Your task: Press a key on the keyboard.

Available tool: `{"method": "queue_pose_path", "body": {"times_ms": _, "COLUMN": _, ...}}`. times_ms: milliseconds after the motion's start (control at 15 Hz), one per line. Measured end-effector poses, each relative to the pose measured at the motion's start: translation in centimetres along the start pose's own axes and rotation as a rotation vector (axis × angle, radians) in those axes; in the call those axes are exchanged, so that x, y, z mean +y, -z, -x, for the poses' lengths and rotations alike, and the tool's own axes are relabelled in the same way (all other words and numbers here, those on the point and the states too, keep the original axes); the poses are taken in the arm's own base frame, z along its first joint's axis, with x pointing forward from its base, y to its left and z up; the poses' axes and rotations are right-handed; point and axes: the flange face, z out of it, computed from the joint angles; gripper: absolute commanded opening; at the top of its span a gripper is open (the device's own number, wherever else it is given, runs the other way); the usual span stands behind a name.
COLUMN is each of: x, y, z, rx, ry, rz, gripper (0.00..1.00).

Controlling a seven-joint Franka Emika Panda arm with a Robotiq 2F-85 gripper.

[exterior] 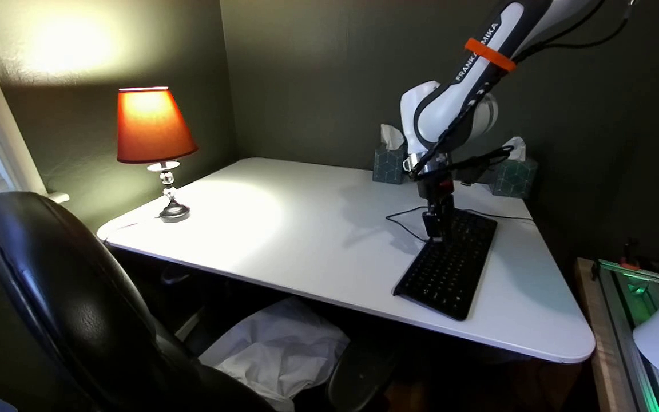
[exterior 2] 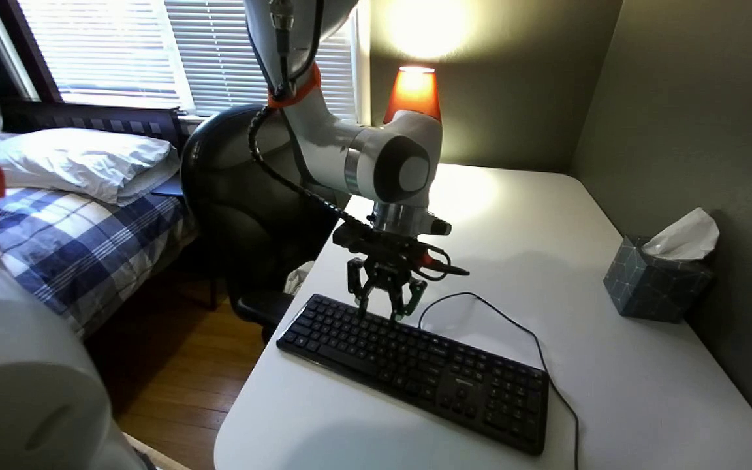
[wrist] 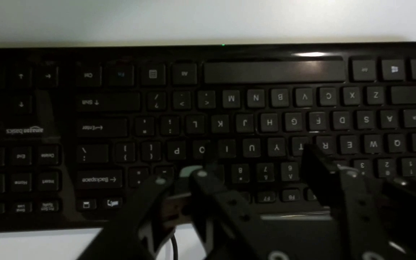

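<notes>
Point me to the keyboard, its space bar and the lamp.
Keyboard [exterior 2: 414, 374]: in an exterior view, on its keys near the middle.
Space bar [wrist: 274, 72]: wrist view, middle of its top face.
Lamp [exterior: 155, 127]: in an exterior view, on its lit shade.

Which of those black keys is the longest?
The space bar, the blank key in the wrist view's uppermost row: it runs alongside several letter keys, while every other key in sight is clearly shorter.

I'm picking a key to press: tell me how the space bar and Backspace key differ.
The space bar is far longer than the Backspace key. The space bar shows no lettering; the Backspace key bears an arrow and its name. Both are dark, rectangular keys on the Amazon Basics keyboard.
</notes>
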Motion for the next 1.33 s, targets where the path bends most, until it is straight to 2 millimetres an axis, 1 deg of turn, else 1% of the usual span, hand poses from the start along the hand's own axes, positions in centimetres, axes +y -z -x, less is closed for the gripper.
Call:
{"method": "queue_pose_path", "body": {"times_ms": 67, "x": 0.0, "y": 0.2, "z": 0.2, "rx": 0.009, "ry": 0.0, "rz": 0.001, "gripper": 1.0}}
{"method": "queue_pose_path", "body": {"times_ms": 733, "x": 0.0, "y": 1.6, "z": 2.1, "rx": 0.069, "ry": -0.009, "rz": 0.003, "gripper": 1.0}}
{"method": "queue_pose_path", "body": {"times_ms": 1333, "x": 0.6, "y": 3.3, "z": 4.7, "rx": 0.148, "ry": -0.049, "rz": 0.001, "gripper": 1.0}}
